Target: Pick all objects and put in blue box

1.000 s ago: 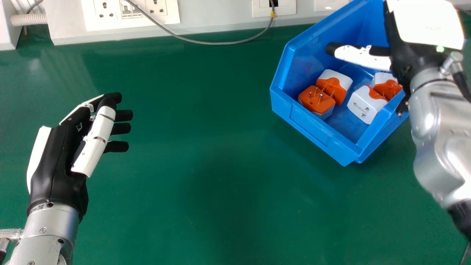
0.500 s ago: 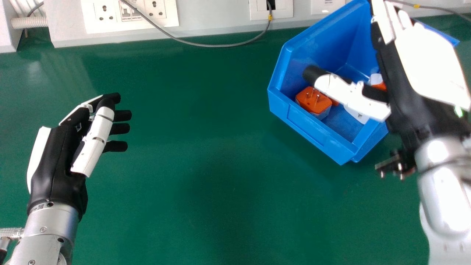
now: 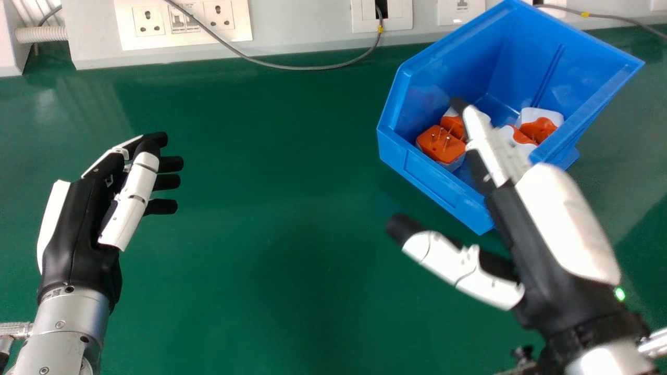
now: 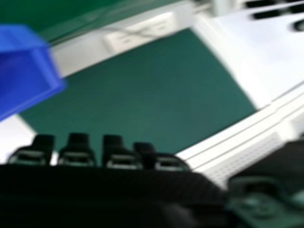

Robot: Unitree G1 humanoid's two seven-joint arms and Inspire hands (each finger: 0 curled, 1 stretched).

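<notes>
At the back right in the head view stands the blue box. Inside lie several white and orange adapters, among them an orange one with pins up and a white one with an orange patch. My right hand is over the box's near right side, fingers extended above the adapters and thumb out over the table, holding nothing. Its fingers also line the right hand view, where part of the blue box appears. My left hand rests at the left, fingers relaxed and empty.
The green table spreads between the hands. Behind it runs a white wall trunking with sockets, and a grey cable hangs down onto the table's back edge.
My right hand has moved back from over the box, toward the robot, uncovering the box's far part and right rim. The adapters lie as before. The left hand has stayed nearly still.
</notes>
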